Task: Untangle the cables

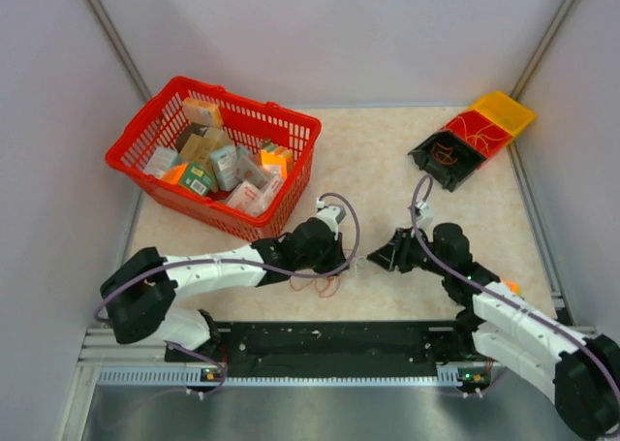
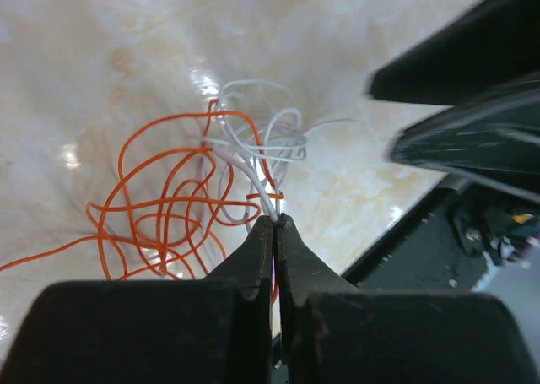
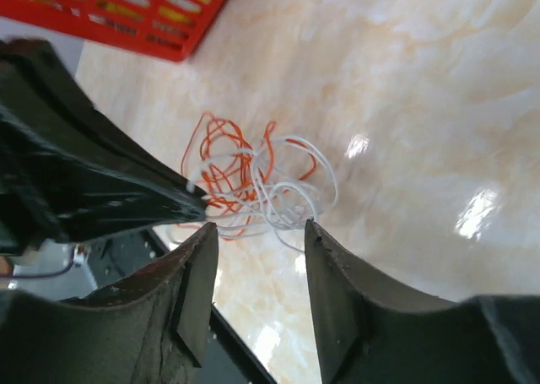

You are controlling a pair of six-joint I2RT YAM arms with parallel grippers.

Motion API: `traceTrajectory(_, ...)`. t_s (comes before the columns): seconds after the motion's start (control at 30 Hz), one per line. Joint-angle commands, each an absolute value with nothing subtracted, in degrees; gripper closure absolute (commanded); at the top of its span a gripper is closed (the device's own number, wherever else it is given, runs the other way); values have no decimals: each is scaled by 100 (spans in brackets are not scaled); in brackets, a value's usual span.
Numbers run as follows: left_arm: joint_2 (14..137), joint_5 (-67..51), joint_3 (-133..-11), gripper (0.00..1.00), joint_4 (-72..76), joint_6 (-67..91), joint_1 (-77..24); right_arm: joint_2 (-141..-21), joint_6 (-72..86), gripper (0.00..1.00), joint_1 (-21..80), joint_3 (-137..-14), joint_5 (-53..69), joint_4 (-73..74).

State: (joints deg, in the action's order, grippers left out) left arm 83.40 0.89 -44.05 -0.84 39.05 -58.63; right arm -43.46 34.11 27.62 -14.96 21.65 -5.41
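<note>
The cables [image 2: 194, 190] are a small tangle of thin orange and white wires on the marbled table, near the front edge; they show faintly in the top view [image 1: 329, 284] and in the right wrist view [image 3: 253, 186]. My left gripper [image 2: 275, 219] is shut on white strands of the tangle at its near side. My right gripper [image 3: 257, 232] is open and empty, just right of the tangle, with the white loops ahead of its fingertips. In the top view the left gripper [image 1: 341, 265] and right gripper [image 1: 376, 259] face each other closely.
A red basket [image 1: 145, 131] full of small boxes stands at the back left. A black, red and yellow organizer tray [image 1: 475, 136] with wires in it sits at the back right. The black rail [image 1: 329, 339] runs along the table's front edge.
</note>
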Motion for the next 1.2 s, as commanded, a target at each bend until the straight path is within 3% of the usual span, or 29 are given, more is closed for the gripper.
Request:
traceTrajectory(0.0,7682,-579,-4307,100,405,3858,-5871,-5026,3814,49,2935,-1266,3181,-1957)
traceTrajectory(0.2,7506,-870,-4192,100,580,3999,-5871,-5940,3981,35,3559,-1450,3112,-2820)
traceTrajectory(0.3,7541,-966,-4201,100,685,4008,-5871,-6126,4043,39,3569,-1380,2805,-2988)
traceTrajectory(0.37,7567,-1124,-4245,98,694,4051,-5871,-6143,4034,70,3577,-1336,2445,-2822)
traceTrajectory(0.43,7524,-1230,-4193,93,851,4087,-5862,-6109,4017,94,3577,-1284,2120,-2690)
traceTrajectory(0.47,7489,-1274,-4175,90,905,4096,-5871,-6056,4017,100,3586,-1275,1918,-2559)
traceTrajectory(0.6,7357,-1082,-4175,85,687,3973,-5862,-5354,3903,100,3577,-1336,915,-1505)
traceTrajectory(0.67,7295,-1029,-4166,100,581,3885,-5862,-4915,3762,100,3577,-1353,643,-1127)
traceTrajectory(0.87,6857,-852,-4262,100,150,3771,-5862,-3973,3770,100,3577,-1625,-999,761)
traceTrajectory(1.03,5970,-765,-4920,100,-762,3209,-5862,-4341,4191,100,3455,-1942,-1933,1651)
traceTrajectory(1.17,5135,-90,-5685,100,-1703,2796,-5862,-4597,4517,100,2850,-1951,-1759,1775)
